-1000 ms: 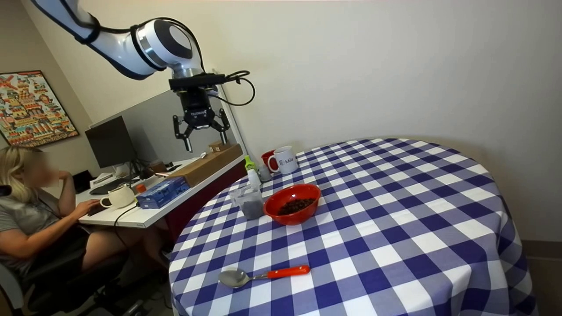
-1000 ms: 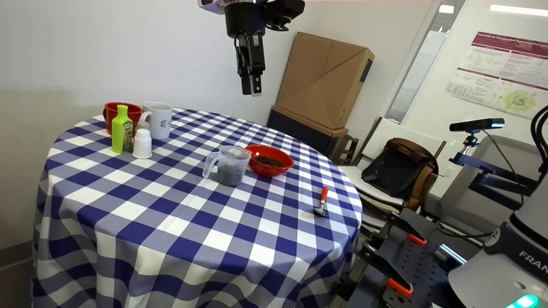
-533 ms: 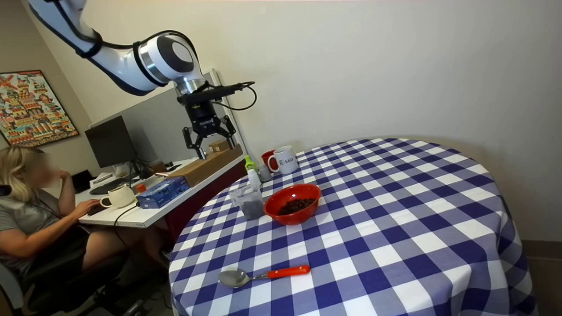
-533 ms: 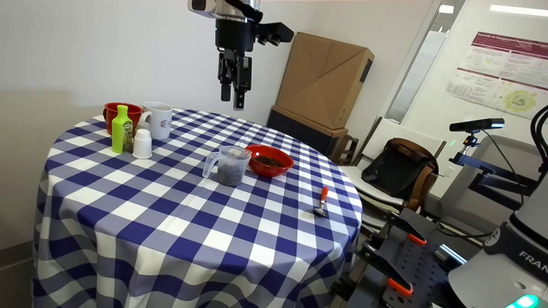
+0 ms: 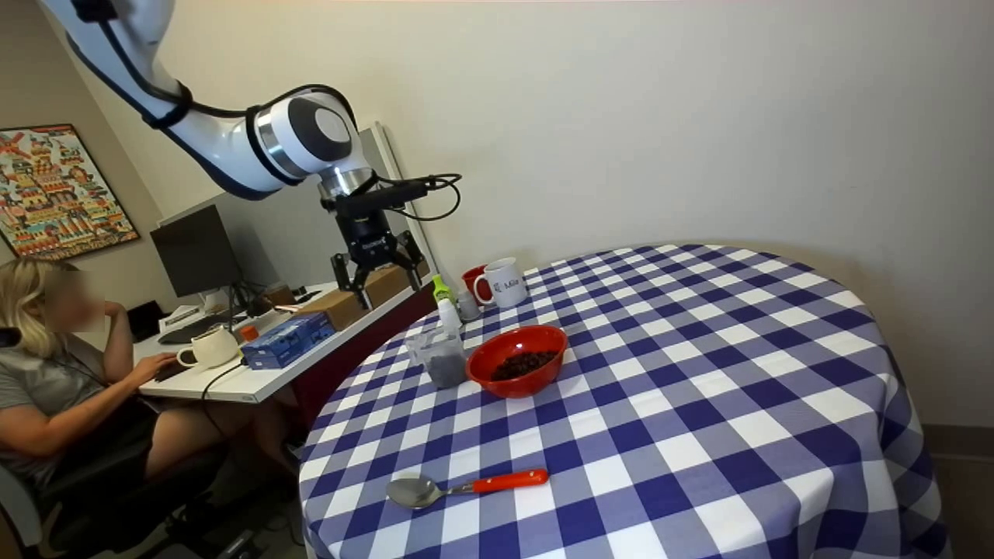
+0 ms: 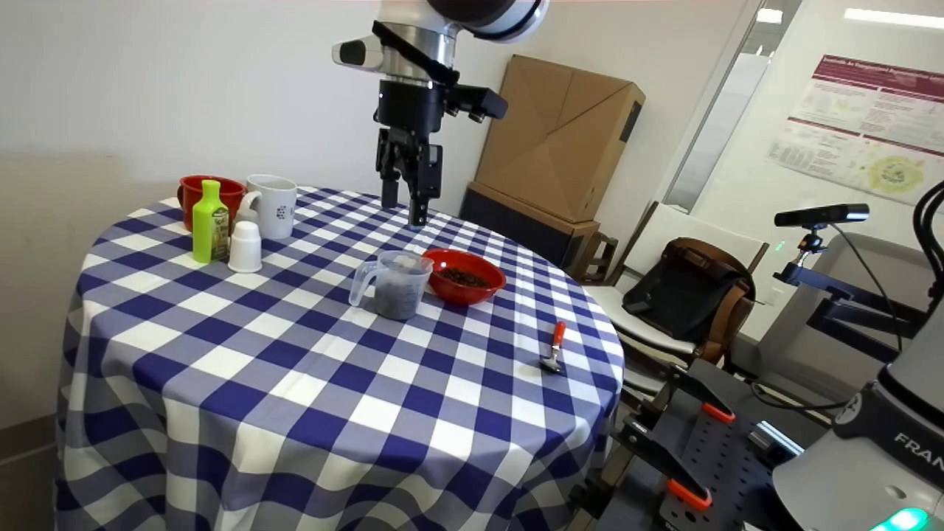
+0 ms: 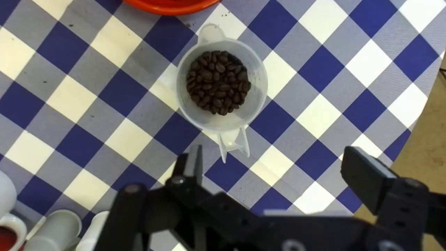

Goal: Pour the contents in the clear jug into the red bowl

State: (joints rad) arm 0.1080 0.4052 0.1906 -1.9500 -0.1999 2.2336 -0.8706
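In the wrist view, the claw (image 7: 275, 162) is hanging with its two fingers (image 7: 364, 177) wide apart, the checked tablecloth (image 7: 317, 115) showing between them. The clear measuring jug (image 7: 256, 87) is standing ahead of the claw, apart from both fingers, and its handle (image 7: 234, 145) is pointing back toward the gap, nearer the finger on the view's left. Coffee beans (image 7: 218, 82) are lying inside the jug. Its spout (image 7: 211, 33) is pointing toward the red bowl (image 7: 174, 8), which is sitting just beside the jug with a strip of cloth between the two.

In an exterior view, the orange-handled spoon (image 5: 481, 485) is lying nearer the camera than the jug, and the white mug (image 5: 509, 283) is standing beyond the jug. The claw is hanging higher than the jug and off to its left in the view, apart from it. Dark brown pieces (image 5: 522, 365) are lying in the bowl, to the jug's right.

In an exterior view, the lime-green bottle (image 6: 209, 232) and the red mug (image 6: 232, 195) are standing beyond the jug, to its left. The claw is appearing above the jug, with tablecloth showing between the two, and the jug is standing upright on the table (image 6: 317, 420).
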